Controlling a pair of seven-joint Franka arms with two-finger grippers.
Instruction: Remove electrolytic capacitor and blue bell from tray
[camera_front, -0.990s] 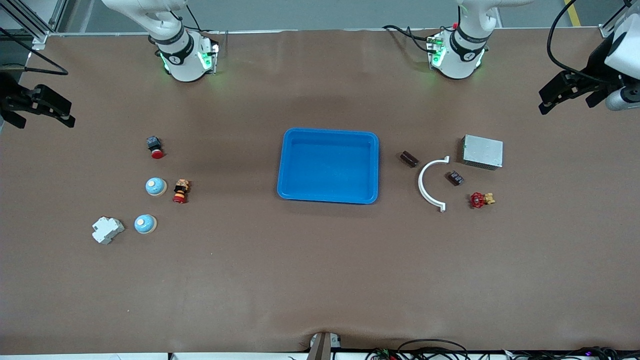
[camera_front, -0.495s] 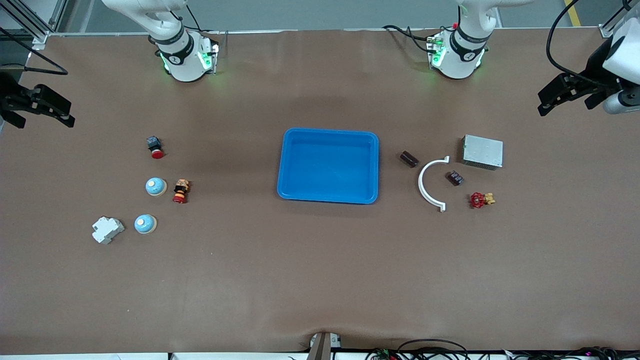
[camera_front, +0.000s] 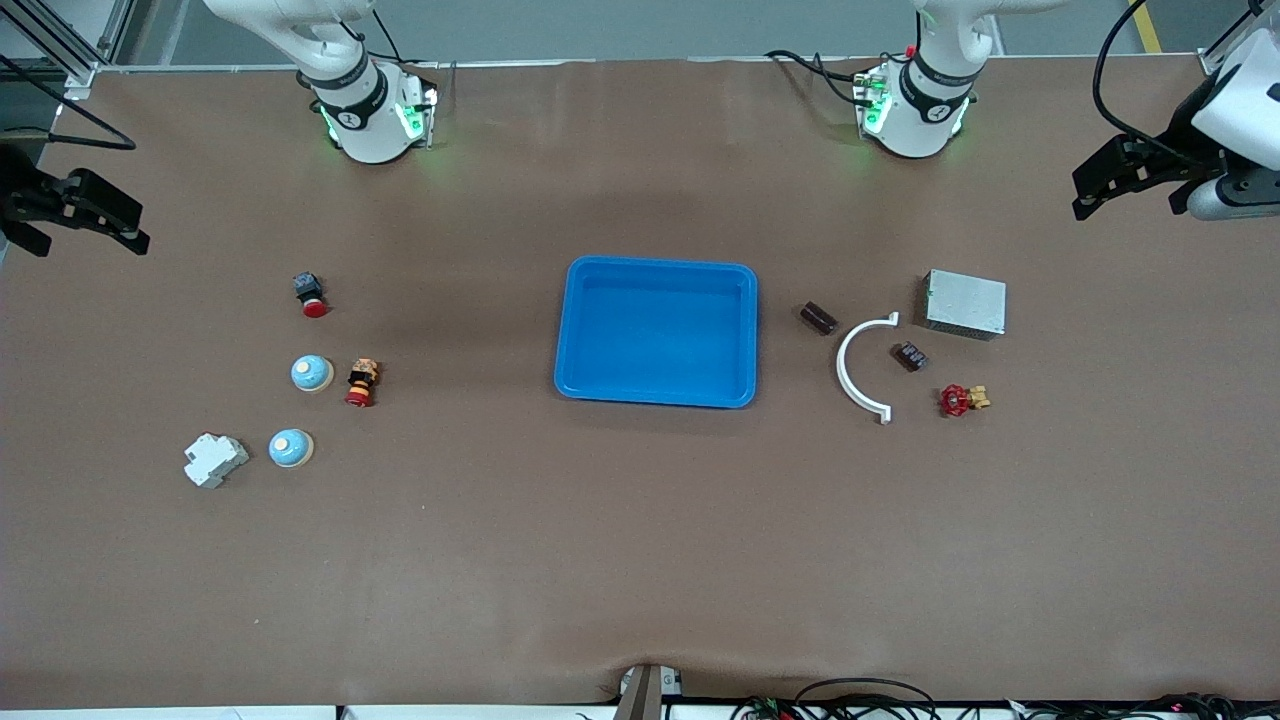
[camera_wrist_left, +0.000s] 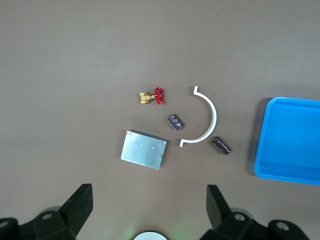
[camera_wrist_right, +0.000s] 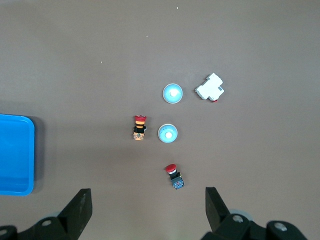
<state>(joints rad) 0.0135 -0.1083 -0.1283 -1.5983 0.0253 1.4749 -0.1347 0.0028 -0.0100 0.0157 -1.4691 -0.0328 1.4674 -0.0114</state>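
A dark brown cylindrical capacitor (camera_front: 818, 318) (camera_wrist_left: 221, 145) lies between the blue tray (camera_front: 660, 264) (camera_wrist_left: 263, 150) and a white arc. Two blue dome bells lie toward the right arm's end of the table. One bell (camera_front: 311, 373) (camera_wrist_right: 168, 133) is beside a yellow-and-red button. The other bell (camera_front: 290, 448) (camera_wrist_right: 172, 93) is beside a white breaker. My left gripper (camera_front: 1128, 205) (camera_wrist_left: 149, 210) hangs open high over the left arm's end of the table, holding nothing. My right gripper (camera_front: 88, 245) (camera_wrist_right: 147, 210) hangs open over the right arm's end, also holding nothing.
Near the capacitor lie a white plastic arc (camera_front: 858, 370), a small dark block (camera_front: 909, 356), a red-handled brass valve (camera_front: 961, 400) and a metal box (camera_front: 965, 303). By the bells are a red push button (camera_front: 310, 294), a yellow-and-red button (camera_front: 361, 382) and a white breaker (camera_front: 214, 459).
The left gripper has drifted slightly toward the robots' side of the table. The right arm and all objects stay as they were.
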